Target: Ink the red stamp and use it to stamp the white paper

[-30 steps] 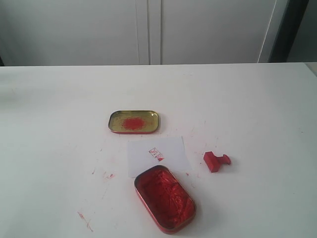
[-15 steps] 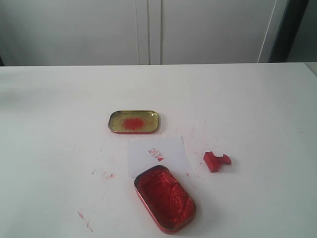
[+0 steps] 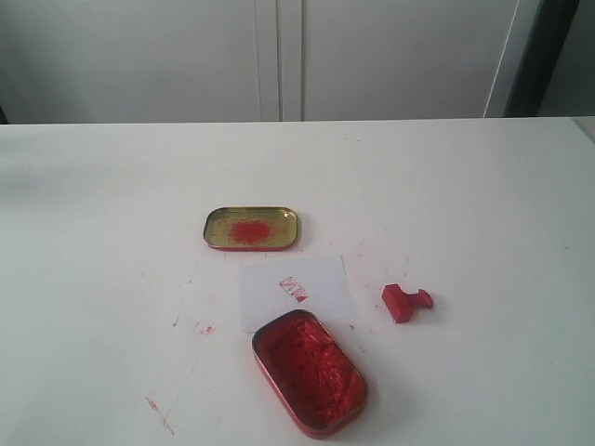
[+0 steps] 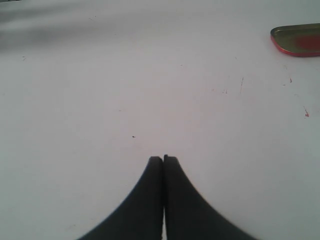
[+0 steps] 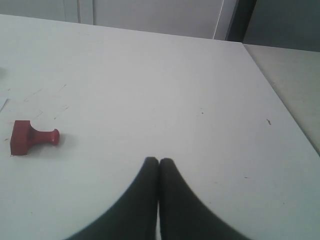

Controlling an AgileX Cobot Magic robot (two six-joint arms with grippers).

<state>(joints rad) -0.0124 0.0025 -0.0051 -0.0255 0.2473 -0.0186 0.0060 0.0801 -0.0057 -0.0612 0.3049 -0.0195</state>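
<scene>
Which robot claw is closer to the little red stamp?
Right, probably. The right gripper has the stamp in its view; the left gripper sees only the gold lid.

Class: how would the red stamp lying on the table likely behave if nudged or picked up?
The red stamp looks like rigid plastic, so probably stiff and light. Lying on its side, its square block should stop it rolling; a nudge would likely slide it. Its narrow knob probably offers little grip.
</scene>
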